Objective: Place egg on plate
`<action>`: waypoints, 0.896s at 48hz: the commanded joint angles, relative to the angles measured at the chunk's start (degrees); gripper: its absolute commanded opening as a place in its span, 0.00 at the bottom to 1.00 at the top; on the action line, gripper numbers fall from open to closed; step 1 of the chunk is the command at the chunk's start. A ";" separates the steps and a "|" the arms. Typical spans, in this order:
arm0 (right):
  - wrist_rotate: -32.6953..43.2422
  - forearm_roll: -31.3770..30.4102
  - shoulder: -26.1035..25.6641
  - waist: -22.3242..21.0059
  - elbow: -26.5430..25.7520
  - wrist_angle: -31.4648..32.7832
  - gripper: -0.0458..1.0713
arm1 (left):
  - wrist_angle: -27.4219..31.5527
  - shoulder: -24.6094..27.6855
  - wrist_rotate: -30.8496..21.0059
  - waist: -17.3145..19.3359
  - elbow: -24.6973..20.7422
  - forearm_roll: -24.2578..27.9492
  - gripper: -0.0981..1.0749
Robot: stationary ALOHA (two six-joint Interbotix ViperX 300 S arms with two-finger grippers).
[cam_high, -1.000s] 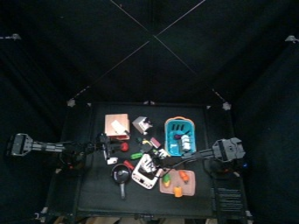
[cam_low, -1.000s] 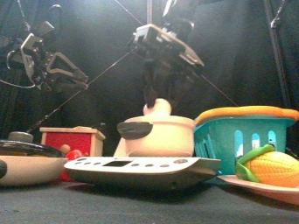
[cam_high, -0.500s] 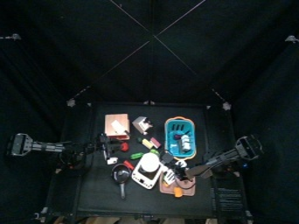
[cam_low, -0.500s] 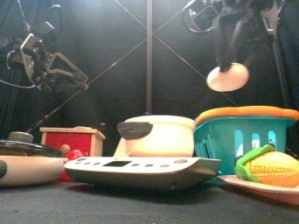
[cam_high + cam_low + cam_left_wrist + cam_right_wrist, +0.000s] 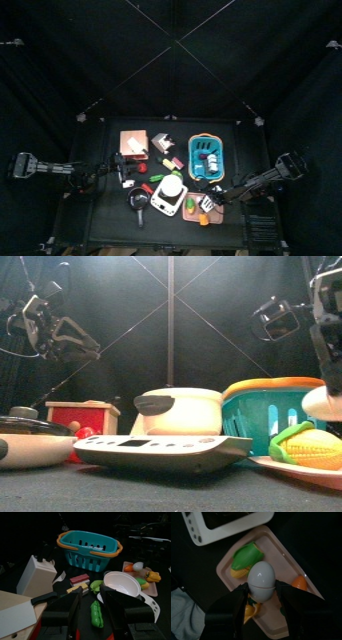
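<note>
The egg is a small plain white oval, held between the jaws of my right gripper. It hangs just above the plate, a pink tray that holds a toy corn cob and an orange piece. In the front view the egg is at the far right, above the plate's rim. The left wrist view shows the egg over the plate. My left gripper is open and empty, resting over the table's left side.
The blue basket stands just behind the plate. A white pot and a white toy stove are in the middle. A salmon block lies at the back left. A pan is at the left front.
My right gripper has carried the egg from just above the pot to the right and down, to just above the plate. The left arm has not moved.
</note>
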 commanded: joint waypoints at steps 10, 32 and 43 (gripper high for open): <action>-0.53 3.43 1.76 -0.18 0.26 -0.97 0.61 | 1.76 0.00 0.00 -0.09 -0.53 0.00 0.72; -0.44 3.34 2.90 -0.53 0.44 -1.49 0.61 | 1.85 0.00 0.09 -0.09 -0.44 0.00 0.72; -0.53 3.34 3.25 -0.53 0.62 -1.49 0.68 | 2.64 0.00 0.09 -0.09 -0.26 0.00 0.72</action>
